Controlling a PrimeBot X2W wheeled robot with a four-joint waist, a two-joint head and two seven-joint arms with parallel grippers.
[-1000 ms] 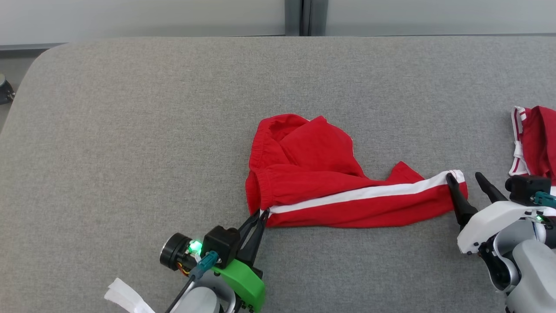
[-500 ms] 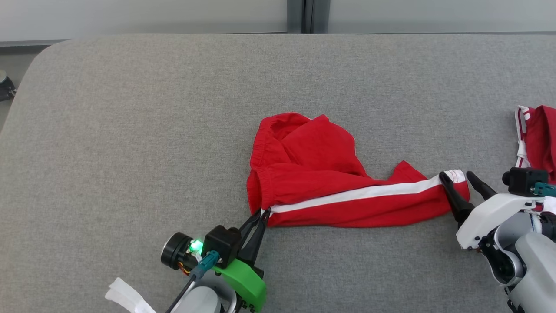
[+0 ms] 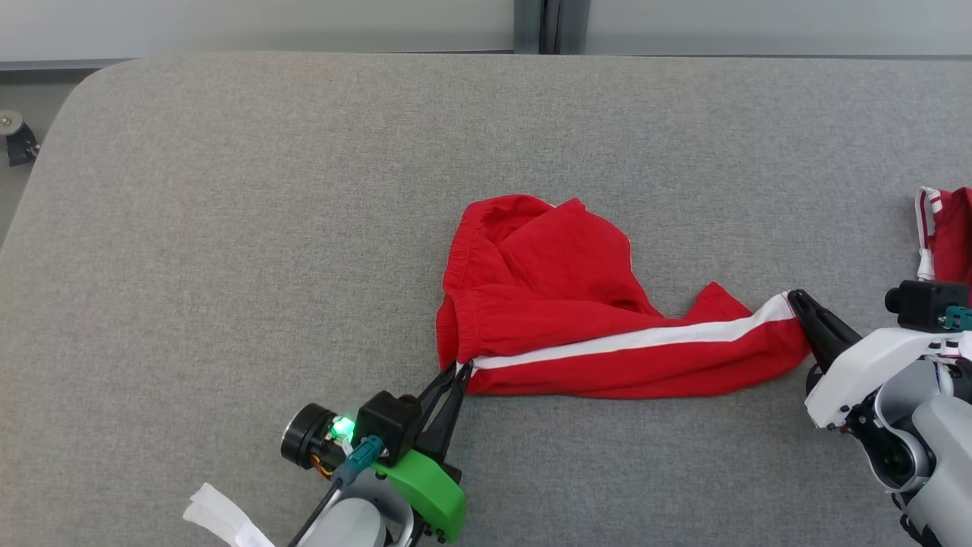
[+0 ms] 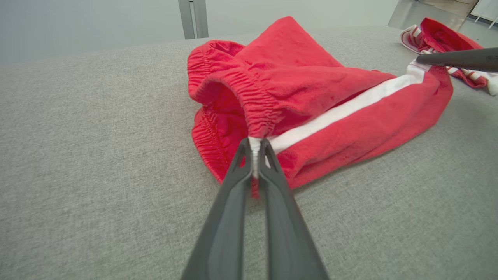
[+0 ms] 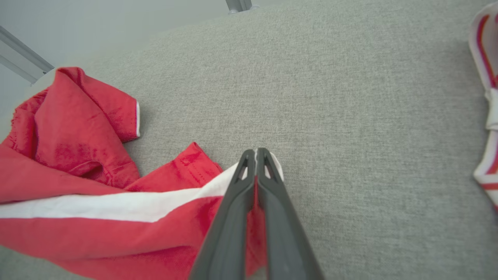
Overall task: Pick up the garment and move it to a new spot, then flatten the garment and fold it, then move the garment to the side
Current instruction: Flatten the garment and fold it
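My left gripper [image 3: 462, 369] is clamped tight on the garment [image 3: 562, 304], a pair of red shorts. Its two dark fingers pinch the corner of the gathered waistband [image 4: 249, 97], right where the white side stripe [image 3: 645, 338] begins. My right gripper [image 3: 797, 299] is also closed, biting the other end of that stripe at the leg hem. In the right wrist view, red cloth shows between its fingers.

Between the two grips, the striped side of the shorts runs nearly straight across the bench [image 3: 228, 228], with its right end angled slightly toward the far edge. The rest of the fabric lies bunched and folded over itself on the far side of that line, and the waistband opening faces left.

The shorts sit right of the bench's middle, well away from the far edge and the far-left corner. A second red-and-white garment [image 3: 942, 228] lies apart from them, farther toward the right side.
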